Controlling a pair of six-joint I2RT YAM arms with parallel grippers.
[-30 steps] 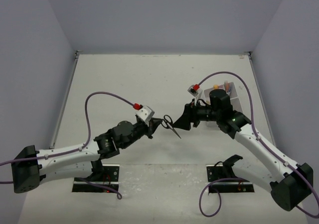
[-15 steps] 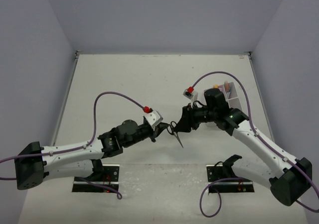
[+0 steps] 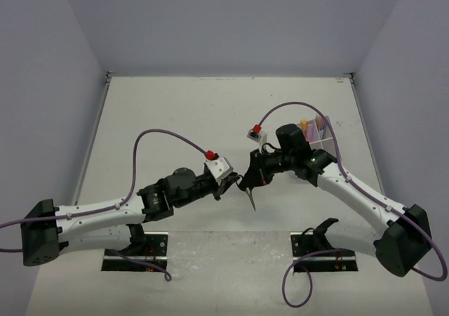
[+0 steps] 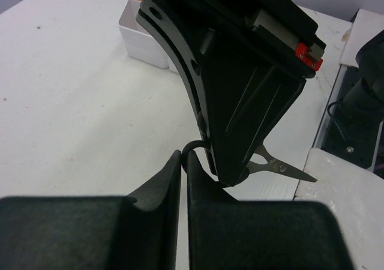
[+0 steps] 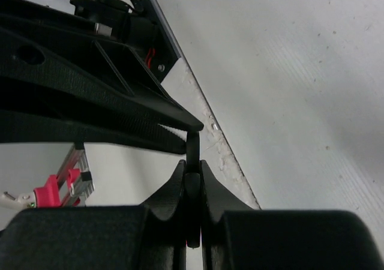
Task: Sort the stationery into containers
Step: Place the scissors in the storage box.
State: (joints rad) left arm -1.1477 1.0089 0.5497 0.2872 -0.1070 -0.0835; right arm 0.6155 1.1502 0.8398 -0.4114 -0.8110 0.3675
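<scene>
Black-handled scissors [image 3: 250, 198] hang in the air between the two arms, blades pointing toward the near edge. My right gripper [image 3: 250, 178] is shut on one handle loop [image 5: 192, 144], which is pinched between its pads. My left gripper [image 3: 233, 182] still has its jaws nearly together, with the other handle loop [image 4: 193, 146] at its fingertips. In the left wrist view the steel blades [image 4: 282, 167] stick out past the right gripper's black body. The white divided tray [image 3: 324, 146] sits behind the right arm, holding an orange marker [image 3: 304, 125] and pink ones [image 3: 319, 123].
The tray's white corner [image 4: 141, 39] shows at the top of the left wrist view. Both arm bases and their mounting plates [image 3: 137, 254] stand along the near edge. Purple cables [image 3: 161, 135] loop above each wrist.
My right gripper moved left onto the scissors and closed on a handle loop. My left arm carried the scissors slightly right toward it, then began to open its gripper.
</scene>
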